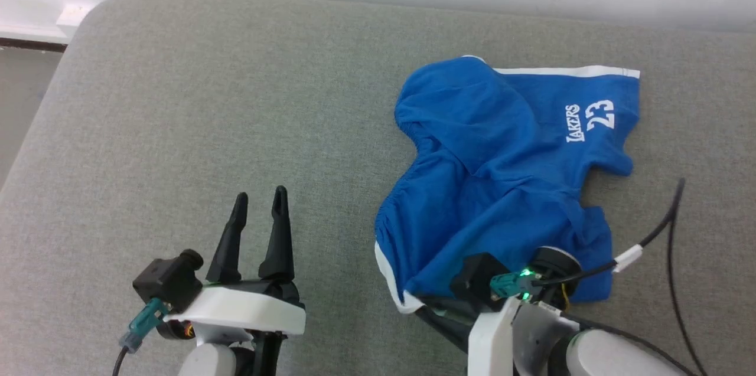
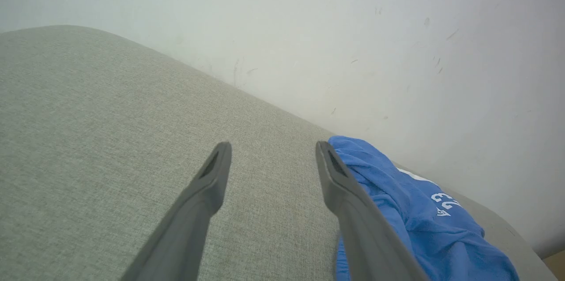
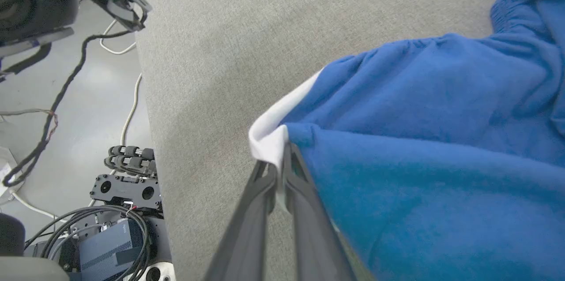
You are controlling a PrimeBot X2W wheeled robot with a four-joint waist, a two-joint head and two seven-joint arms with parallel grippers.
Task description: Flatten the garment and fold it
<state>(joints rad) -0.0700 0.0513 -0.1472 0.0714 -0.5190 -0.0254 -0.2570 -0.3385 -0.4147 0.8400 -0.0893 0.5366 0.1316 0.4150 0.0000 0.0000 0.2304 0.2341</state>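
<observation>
Two arms are seen at the lower edge of the head view. The left gripper [image 1: 260, 194] is held at about 7 o'clock over the bare grey padded surface [image 1: 207, 98], its dark fingers pointed toward 12 o'clock and spread apart with nothing between them; whether the tips touch the padding cannot be told. The right gripper [image 3: 282, 159] is placed at about 5 o'clock, and its fingers are pressed together on a white-trimmed corner of the garment [image 1: 502, 175], the cloth being drawn into a small peak at the pinch. The blue garment is spread in a crumpled heap over the 3 o'clock side of the padding, well apart from the left gripper, with its gathered waistband turned toward 9 o'clock, a white stripe along its 12 o'clock edge and the white "LAKERS 23" print toward 2 o'clock. A black cable [image 1: 673, 216] with a white tag is looped from the right wrist out toward 3 o'clock. A pale wall [image 2: 353, 29] is seen beyond the padding at 12 o'clock. In the right wrist view a grey floor [image 3: 88, 87] with cables and dark equipment [image 3: 119, 232] is seen at 8 o'clock. The garment's nearest edge is covered by the right wrist in the head view, and the right fingers are largely in view there.
</observation>
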